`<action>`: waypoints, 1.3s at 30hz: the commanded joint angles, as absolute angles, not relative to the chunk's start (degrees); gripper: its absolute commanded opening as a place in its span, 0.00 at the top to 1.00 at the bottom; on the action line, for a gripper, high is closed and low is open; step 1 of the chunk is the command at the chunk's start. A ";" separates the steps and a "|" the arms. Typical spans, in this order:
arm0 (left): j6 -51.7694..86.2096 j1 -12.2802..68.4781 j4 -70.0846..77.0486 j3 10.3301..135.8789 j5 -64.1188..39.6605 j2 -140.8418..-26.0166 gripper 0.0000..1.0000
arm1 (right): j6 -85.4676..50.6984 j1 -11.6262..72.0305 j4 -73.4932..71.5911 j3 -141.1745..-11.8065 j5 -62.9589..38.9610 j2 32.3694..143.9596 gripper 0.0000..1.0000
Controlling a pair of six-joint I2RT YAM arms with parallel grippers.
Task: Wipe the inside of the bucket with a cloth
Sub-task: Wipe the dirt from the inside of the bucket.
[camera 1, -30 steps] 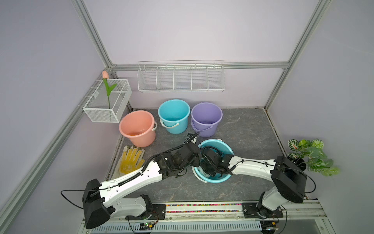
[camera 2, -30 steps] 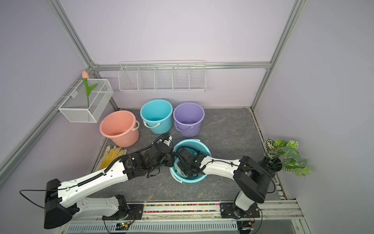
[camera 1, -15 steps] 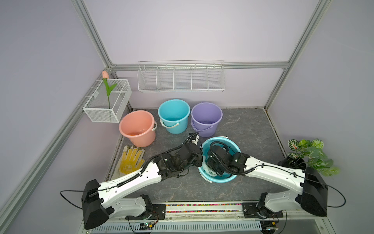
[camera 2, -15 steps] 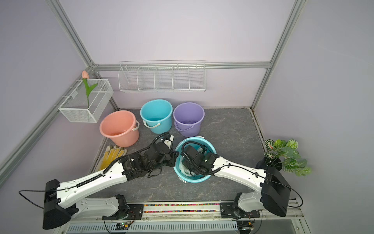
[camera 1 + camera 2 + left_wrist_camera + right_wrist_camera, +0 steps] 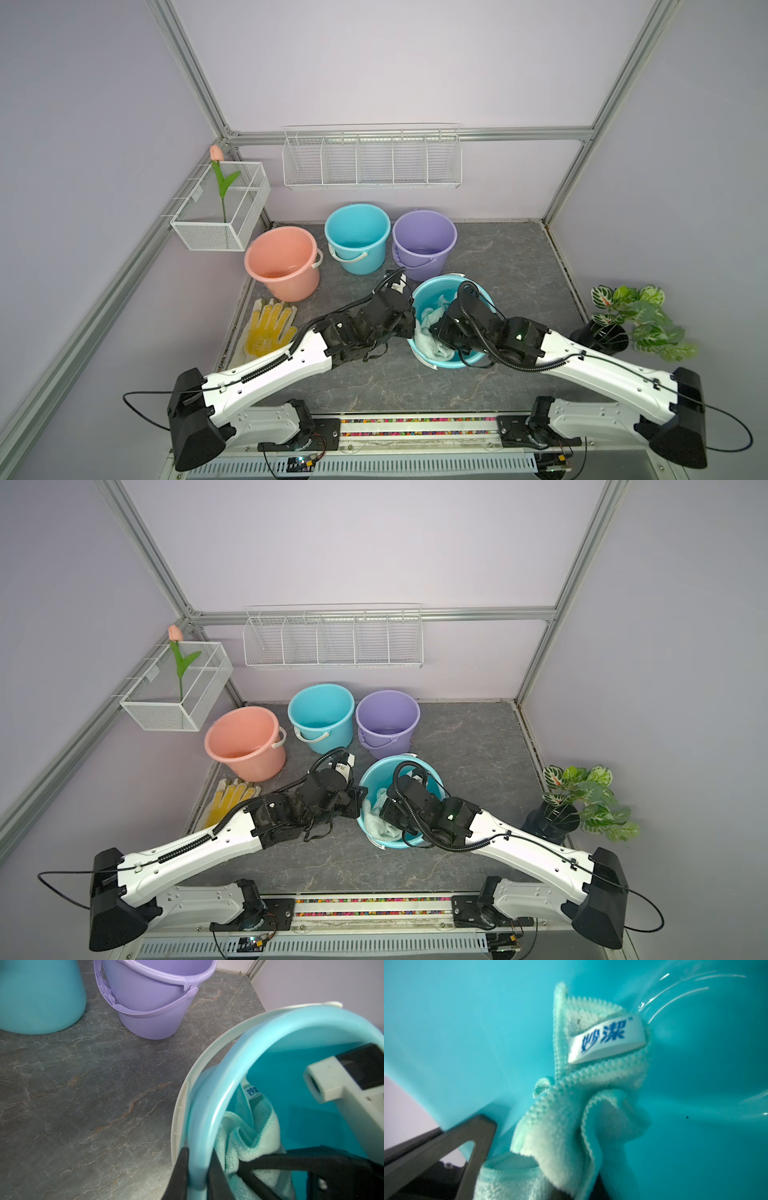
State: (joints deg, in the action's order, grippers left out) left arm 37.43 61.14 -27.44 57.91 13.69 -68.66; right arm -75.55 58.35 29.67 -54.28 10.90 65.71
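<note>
Reaching down into the front teal bucket [image 5: 436,277] [image 5: 386,763], the right gripper [image 5: 436,332] [image 5: 388,810] has its jaws pressed together on the mint-green cloth [image 5: 428,343] [image 5: 379,821]. In the right wrist view the cloth [image 5: 571,1115] bunches out from between the dark fingers [image 5: 473,1147] and fans away from them across the bucket's inner wall [image 5: 467,1022]. Its white label [image 5: 606,1041] with blue characters sits at the end farthest from the fingers, against the wall. The folds nearest the jaws are blurred, so the exact pinch point is hard to make out.

The left gripper [image 5: 411,326] [image 5: 359,800] is clamped on the bucket's rim. In the left wrist view one black finger [image 5: 180,1167] lies outside the rim [image 5: 228,1076] and the other inside. The cloth [image 5: 249,1140] hangs just beside that inner finger, on the inner side of the rim, with its label [image 5: 252,1092] uppermost.

This bucket sits near the middle of the bench's front edge. A pink bucket [image 5: 282,266], a second teal bucket [image 5: 357,237] and a purple bucket [image 5: 422,241] stand in a row toward the back edge. A yellow-dotted glove [image 5: 270,328] lies by the left edge, well apart from the cloth.
</note>
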 commanded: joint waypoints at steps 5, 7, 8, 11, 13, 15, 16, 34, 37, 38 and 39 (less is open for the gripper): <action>36.09 61.08 -34.34 57.92 13.23 -69.04 1.00 | -53.14 57.56 25.59 -56.43 15.17 60.63 0.93; 35.91 61.11 -34.56 58.01 13.48 -68.91 1.00 | -50.75 57.07 23.32 -55.64 13.43 59.43 0.93; 35.80 61.08 -34.74 58.09 13.72 -68.83 1.00 | -50.28 56.76 21.70 -54.89 12.25 58.57 0.93; 35.64 61.10 -34.81 58.34 13.63 -68.71 1.00 | -47.03 56.19 17.74 -53.44 10.55 56.90 0.93; 35.47 61.02 -34.90 58.44 13.28 -68.64 1.00 | -40.54 56.21 17.23 -53.93 10.80 56.24 0.93; 35.31 61.01 -35.13 58.49 13.03 -68.46 1.00 | -30.54 56.19 17.57 -54.56 12.12 55.43 0.93; 35.09 60.99 -35.07 58.45 12.76 -68.31 1.00 | -25.42 56.21 17.58 -54.66 13.03 54.96 0.93; 30.87 61.00 -35.95 58.36 7.30 -66.71 1.00 | 99.13 57.16 14.88 -44.68 7.94 48.53 0.93; 30.17 61.00 -36.28 58.44 6.39 -66.83 1.00 | 107.14 57.30 15.03 -46.14 7.01 50.21 0.93; 29.95 61.00 -36.48 58.52 6.10 -67.05 1.00 | 108.97 57.44 15.45 -46.99 6.75 51.05 0.93; 29.73 61.00 -36.63 58.66 5.82 -67.10 1.00 | 110.50 57.51 15.55 -47.48 6.68 51.86 0.93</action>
State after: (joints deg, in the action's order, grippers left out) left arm 31.35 61.12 -36.16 57.76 7.46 -68.12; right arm 96.07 57.10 17.32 -45.19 7.66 50.72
